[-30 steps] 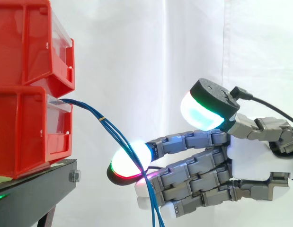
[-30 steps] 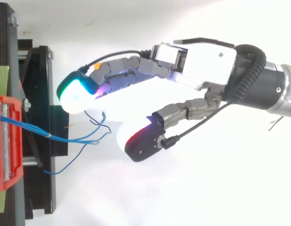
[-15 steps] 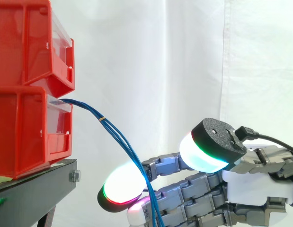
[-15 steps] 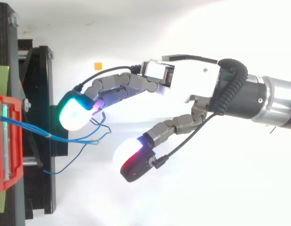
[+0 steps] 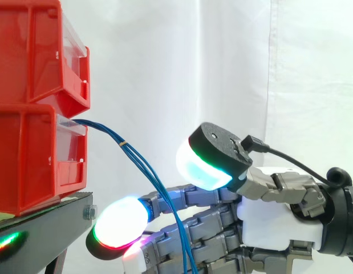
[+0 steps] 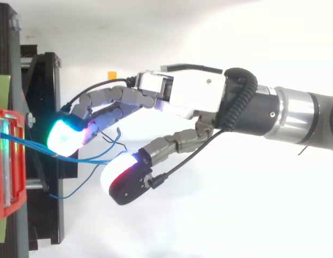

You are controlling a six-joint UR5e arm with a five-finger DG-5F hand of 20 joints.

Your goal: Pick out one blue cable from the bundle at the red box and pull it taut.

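Several thin blue cables (image 5: 130, 153) come out of the lower red bin (image 5: 33, 160) and droop down to the right, tied together near the bin. From above, the cables (image 6: 85, 159) fan out past the black stand. My hand (image 5: 279, 214) reaches in from the right, open, its fingers stretched toward the bin. In the side view the cables cross in front of the fingers; from above they run between the glowing fingertips (image 6: 64, 135) and the thumb pad (image 6: 120, 177), which stands apart. Nothing is pinched.
A second red bin (image 5: 28, 51) is stacked on the lower one. Both rest on the black stand (image 5: 45, 231), whose frame (image 6: 45, 107) lies just left of the fingertips. An orange mark (image 6: 111, 74) lies on the white floor. A white curtain hangs behind.
My hand has moved left toward the bin and lower; the fingertips now reach the stand's edge over the cables. The thumb came along, still spread. The cables have not moved.
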